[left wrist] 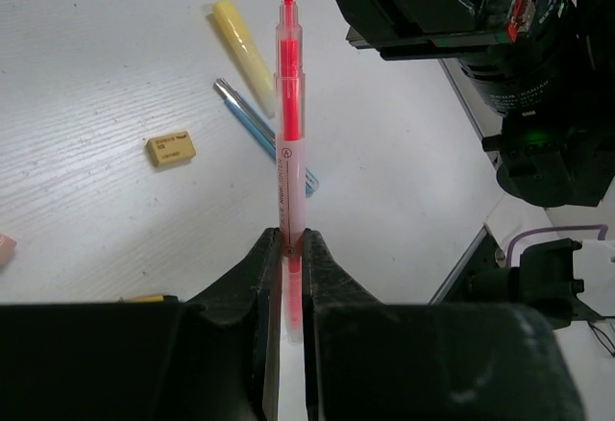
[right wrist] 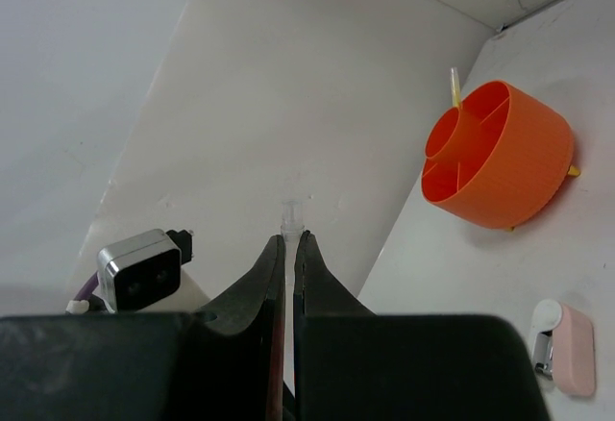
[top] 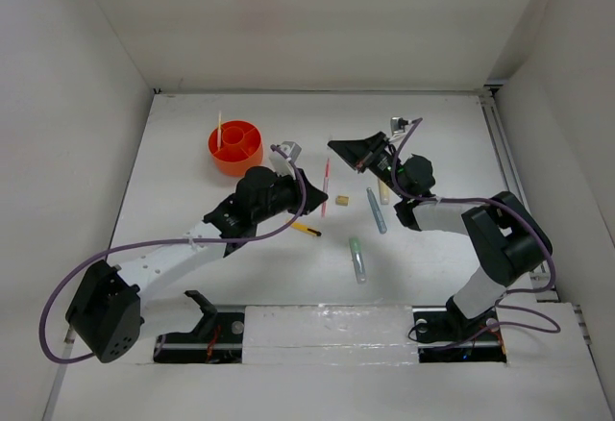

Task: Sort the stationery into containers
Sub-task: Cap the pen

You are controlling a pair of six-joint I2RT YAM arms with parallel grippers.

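A: Left gripper [left wrist: 293,246]?
B: Clamped shut on the slim pink plastic pen [left wrist: 288,104], gripped low on the barrel, held above the white table [top: 461,152].
A: Right gripper [right wrist: 289,238]?
B: Pressed fully together; impossible to tell of anything pinched.
A: Round bright orange divided plastic cup [top: 231,163]?
B: At the far left of the table, well apart from both grippers.
A: Loose stationery?
B: Lying between the arms: small tan eraser [top: 340,198], pale yellow marker [left wrist: 245,41], grey-blue pen [left wrist: 259,128], pale green marker [top: 357,260], yellow-black pen [top: 306,230].

White table [top: 192,200], orange cup [top: 231,163], green pen [top: 357,260], tan eraser [top: 340,198]
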